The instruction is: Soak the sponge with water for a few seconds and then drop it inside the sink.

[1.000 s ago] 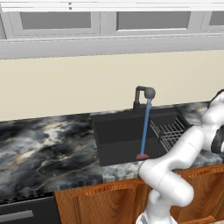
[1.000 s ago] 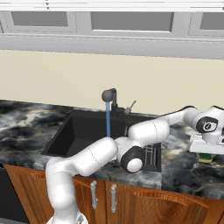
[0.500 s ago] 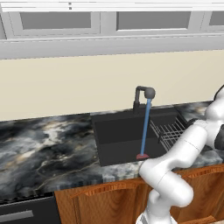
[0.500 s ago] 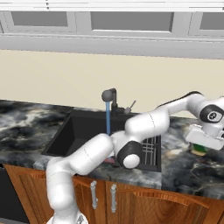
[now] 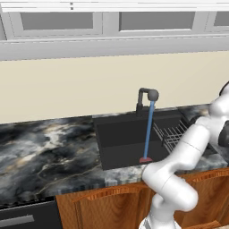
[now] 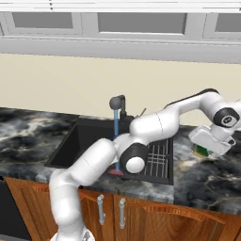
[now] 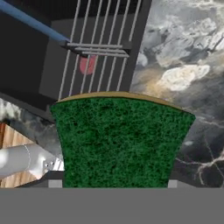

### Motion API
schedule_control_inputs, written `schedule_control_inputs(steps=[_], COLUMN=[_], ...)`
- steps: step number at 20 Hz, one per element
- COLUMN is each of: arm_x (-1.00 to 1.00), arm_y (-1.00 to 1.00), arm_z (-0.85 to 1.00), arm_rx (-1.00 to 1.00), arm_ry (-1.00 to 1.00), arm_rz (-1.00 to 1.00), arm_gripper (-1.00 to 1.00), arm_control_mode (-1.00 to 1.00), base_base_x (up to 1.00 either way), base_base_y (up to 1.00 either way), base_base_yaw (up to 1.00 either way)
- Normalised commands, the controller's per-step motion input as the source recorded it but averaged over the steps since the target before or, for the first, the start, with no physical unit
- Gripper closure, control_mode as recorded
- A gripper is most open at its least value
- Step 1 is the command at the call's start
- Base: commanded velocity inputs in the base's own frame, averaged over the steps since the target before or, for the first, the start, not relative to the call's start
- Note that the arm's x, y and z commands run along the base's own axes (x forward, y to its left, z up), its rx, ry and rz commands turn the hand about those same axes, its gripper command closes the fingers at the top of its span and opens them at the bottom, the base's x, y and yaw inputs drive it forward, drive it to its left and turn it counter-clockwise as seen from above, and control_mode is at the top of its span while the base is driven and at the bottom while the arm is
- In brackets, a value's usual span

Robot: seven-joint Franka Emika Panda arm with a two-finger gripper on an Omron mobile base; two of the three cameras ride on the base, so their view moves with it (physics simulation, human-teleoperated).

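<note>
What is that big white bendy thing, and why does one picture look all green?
The white bendy thing is a robot arm in a pretend computer kitchen. Two pictures come from cameras behind it, one on each side. The third comes from a camera on its hand, so it looks along the fingers. The green is a sponge squeezed in its gripper, very close to that camera. In the right-side picture the sponge hangs over the marbled counter, beside the black sink. Blue water runs from the tap, and a wire rack sits in the sink.
</note>
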Motion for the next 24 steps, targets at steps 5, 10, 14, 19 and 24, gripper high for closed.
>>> schedule_control_inputs(steps=[5,10,14,19,24], arm_x=[0.45,0.36,0.02,-0.32,-0.73], arm_y=[1.00,1.00,0.89,0.90,0.61], arm_z=[-0.13,-0.25,-0.06,0.30,0.60], arm_rx=[-0.17,-0.17,-0.15,-0.18,-0.21], arm_ry=[-0.38,-0.42,-0.45,-0.30,-0.08], arm_rz=[0.00,-0.01,0.00,-0.02,-0.01], arm_gripper=[1.00,1.00,1.00,1.00,1.00], arm_control_mode=[-1.00,-1.00,-1.00,-1.00,-1.00], base_base_x=[0.00,0.00,0.00,0.00,0.00], base_base_y=[0.00,0.00,0.00,0.00,0.00], base_base_yaw=[0.00,0.00,0.00,0.00,0.00])
